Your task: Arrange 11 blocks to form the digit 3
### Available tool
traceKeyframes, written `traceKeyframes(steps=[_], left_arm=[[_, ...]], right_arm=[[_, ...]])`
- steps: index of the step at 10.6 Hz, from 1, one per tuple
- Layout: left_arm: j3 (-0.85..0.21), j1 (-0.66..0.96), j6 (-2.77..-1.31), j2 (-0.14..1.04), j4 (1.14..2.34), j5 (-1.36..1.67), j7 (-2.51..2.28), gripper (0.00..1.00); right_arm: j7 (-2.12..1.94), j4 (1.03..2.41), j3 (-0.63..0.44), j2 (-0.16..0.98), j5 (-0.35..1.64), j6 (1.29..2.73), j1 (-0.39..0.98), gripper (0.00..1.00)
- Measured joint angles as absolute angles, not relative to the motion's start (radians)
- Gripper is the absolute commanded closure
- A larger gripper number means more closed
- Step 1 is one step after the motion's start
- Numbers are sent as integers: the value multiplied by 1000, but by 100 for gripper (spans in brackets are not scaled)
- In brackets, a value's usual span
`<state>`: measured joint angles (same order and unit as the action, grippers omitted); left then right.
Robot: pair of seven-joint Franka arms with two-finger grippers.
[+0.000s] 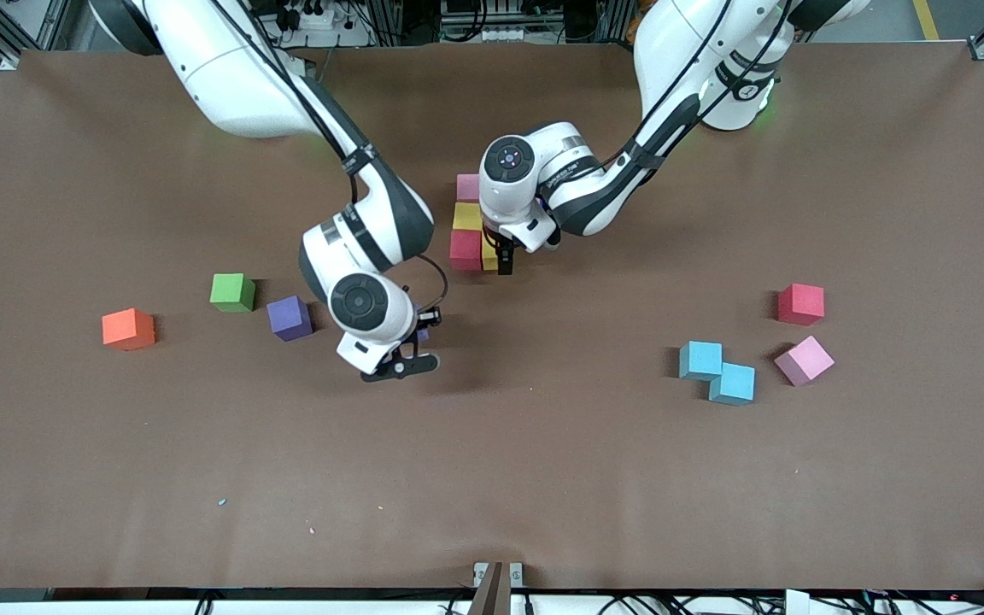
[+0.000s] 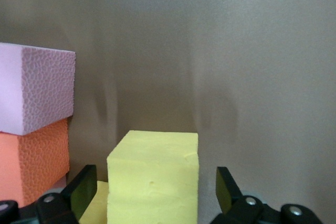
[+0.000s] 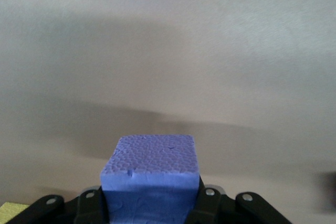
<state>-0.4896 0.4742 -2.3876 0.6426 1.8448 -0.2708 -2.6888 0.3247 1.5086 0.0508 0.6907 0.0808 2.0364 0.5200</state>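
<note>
Left claw (image 2: 152, 195) spreading wide around yellow block (image 2: 153, 174); lifting crooked, you are risking knocking block row. Right claw (image 3: 149, 203) pinching purple block (image 3: 149, 174).

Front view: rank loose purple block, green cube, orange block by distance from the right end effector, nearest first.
From the right end effector, toward the right arm's end of the table:
1. Purple block, beside it.
2. Green cube, next out.
3. Orange block, outermost.

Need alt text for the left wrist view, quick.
The open left gripper straddles a yellow block on the brown table, fingers clear of its sides. Beside it, a pink block adjoins an orange one.
</note>
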Motion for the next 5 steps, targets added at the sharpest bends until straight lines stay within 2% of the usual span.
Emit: traceKeyframes(steps=[2,5], left_arm=[[-497,474,-2372,617,1846,-272,-2681,0],[-513,463,-2351,506,1900,-273,-2648,0]], right_arm=[[325,1557,51,671,81,2067,537,93],[352,1576,51,661,81,2084,549,93]])
